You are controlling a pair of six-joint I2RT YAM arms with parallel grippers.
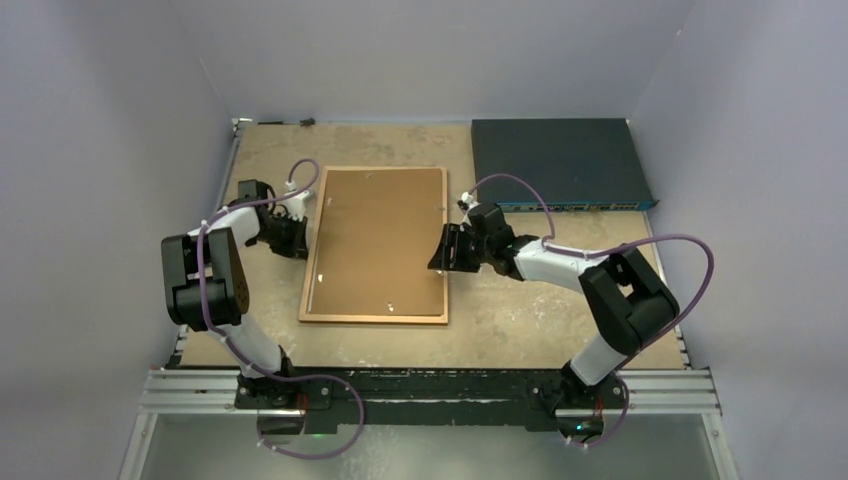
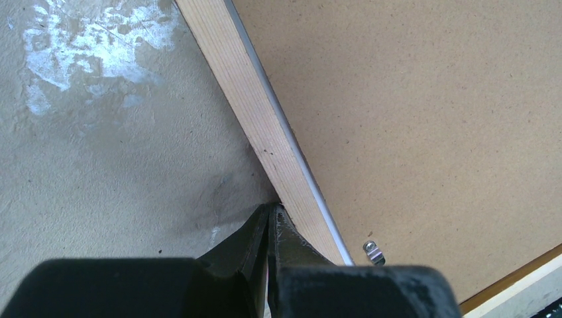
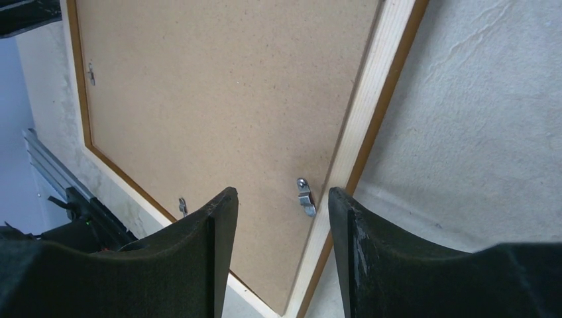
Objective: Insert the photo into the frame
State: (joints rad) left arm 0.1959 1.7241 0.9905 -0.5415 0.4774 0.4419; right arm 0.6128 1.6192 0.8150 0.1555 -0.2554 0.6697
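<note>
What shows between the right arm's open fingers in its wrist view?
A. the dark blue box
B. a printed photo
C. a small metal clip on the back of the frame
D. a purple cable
C: in the right wrist view a small metal clip on the backing board, beside the frame edge, shows in the gap between the open right fingers.

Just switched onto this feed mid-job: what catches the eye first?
A large orange-brown wooden picture frame lies back-up mid-table, a plain brown backing board filling it. The right gripper hangs open over a small metal clip at its right edge; the shut left gripper sits at its left edge.
</note>
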